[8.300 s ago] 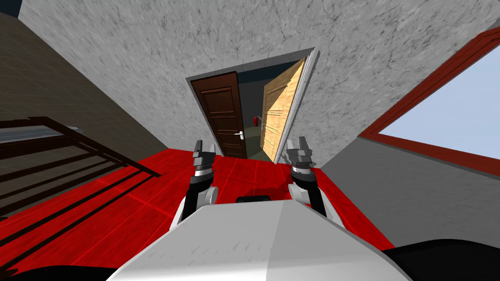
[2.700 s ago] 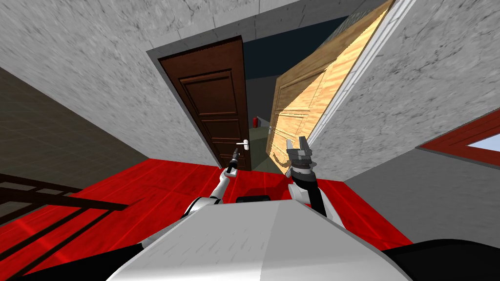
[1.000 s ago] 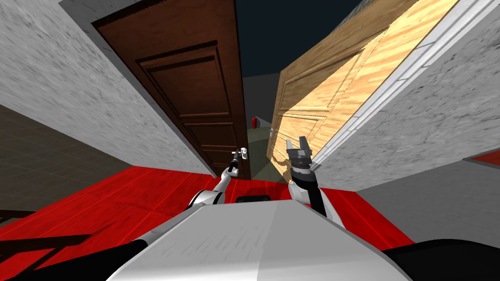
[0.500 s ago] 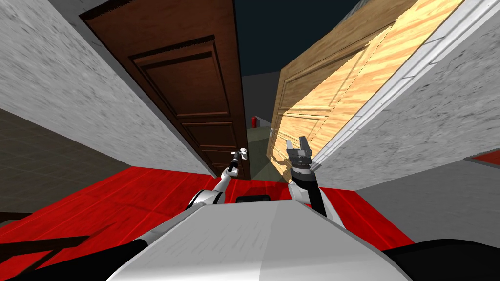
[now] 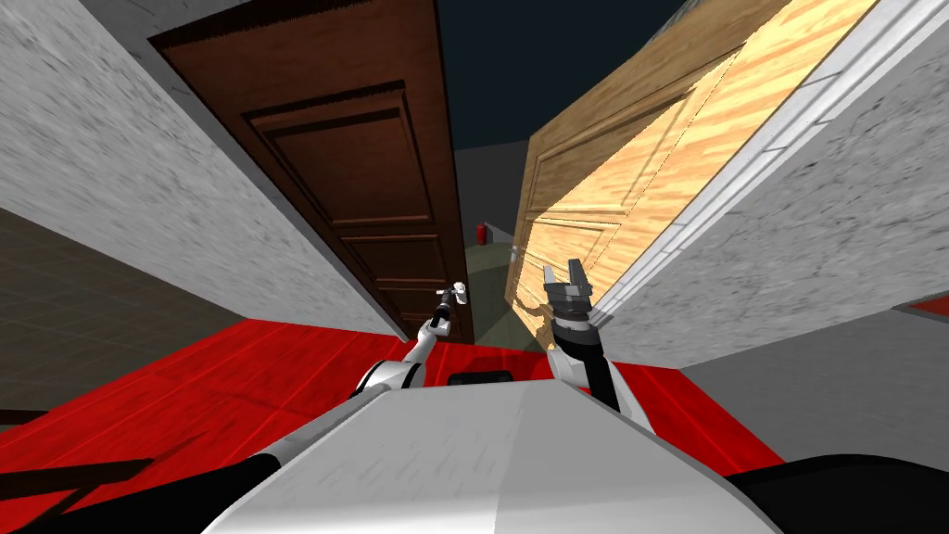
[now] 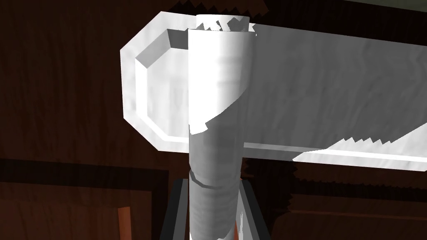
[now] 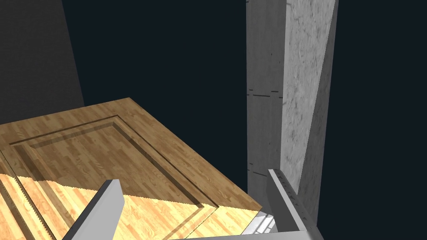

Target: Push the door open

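Faces a dark brown door (image 5: 371, 176), panelled, lying about in line with the speckled grey wall (image 5: 120, 185) on its left. Holds the left arm stretched forward to the free edge of the dark brown door, with the left end effector (image 5: 450, 298) clamped on the white handle (image 5: 461, 291) mounted there. Presses the two fingers (image 6: 174, 208) against opposite sides of the handle's round lever (image 6: 217, 96), close in front of the white backplate (image 6: 325, 96) fixed flat to the dark brown door. Holds the right end effector (image 5: 563, 271) raised to the right of the dark brown door, beyond the gap at its free edge, with light grey fingers (image 7: 109, 200) spread well apart and pointed at a light wood door (image 5: 649, 158). Shows that light wood door, also panelled, swung open and away on the right of the dark brown door, hinged at a white frame (image 5: 788, 125). Leaves between the two a narrow opening onto a dull green floor (image 5: 487, 278), a small red object (image 5: 480, 232) far past the dark brown door, and a black area (image 5: 491, 65) above. Stands on a red floor (image 5: 232, 389) on the near side of the dark brown door.
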Available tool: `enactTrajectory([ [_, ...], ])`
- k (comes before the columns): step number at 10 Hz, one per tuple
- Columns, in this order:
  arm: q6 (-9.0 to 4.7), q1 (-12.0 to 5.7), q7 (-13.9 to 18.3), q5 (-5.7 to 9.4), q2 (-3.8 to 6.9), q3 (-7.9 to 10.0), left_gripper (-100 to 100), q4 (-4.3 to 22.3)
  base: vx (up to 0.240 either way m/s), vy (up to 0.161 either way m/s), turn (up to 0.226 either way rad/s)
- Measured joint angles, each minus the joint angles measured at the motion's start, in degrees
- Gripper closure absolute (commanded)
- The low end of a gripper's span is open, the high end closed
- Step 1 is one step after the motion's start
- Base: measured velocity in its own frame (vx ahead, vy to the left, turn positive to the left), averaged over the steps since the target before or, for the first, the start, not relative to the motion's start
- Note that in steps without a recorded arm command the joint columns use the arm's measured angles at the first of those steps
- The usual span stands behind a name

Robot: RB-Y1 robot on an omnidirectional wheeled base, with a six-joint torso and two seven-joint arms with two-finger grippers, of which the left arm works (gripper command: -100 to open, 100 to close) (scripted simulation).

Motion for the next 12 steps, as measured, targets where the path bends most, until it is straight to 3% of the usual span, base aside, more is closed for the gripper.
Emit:
enactTrajectory([
  [4,2.07,1.82,-0.46,-0.02,0.77,1.95,100,-3.89,0.168,-0.074,0.01],
  [5,1.68,1.22,-0.6,0.09,0.98,2.54,100,-3.18,0.119,-0.074,0.022],
  [6,0.24,-0.42,-1.24,0.32,1.03,3.76,100,-0.3,0.159,-0.111,0.017],
  [7,0.14,0.48,-1.49,0.29,1.19,4.39,100,-1.16,0.193,-0.122,0.045],
  [8,0.31,0.23,-1.95,0.44,1.27,5.57,100,-0.51,0.208,-0.122,0.045],
  [9,1.06,0.79,-2.11,0.48,1.57,6.38,100,-1.43,0.167,-0.116,0.03],
  [10,0.46,-0.15,-2.1,0.65,2.25,7.25,100,0.21,0.085,-0.06,0.01],
  [12,-0.41,-0.05,-2.46,0.76,2.57,8.59,100,0.25,0.121,-0.065,0.015],
])
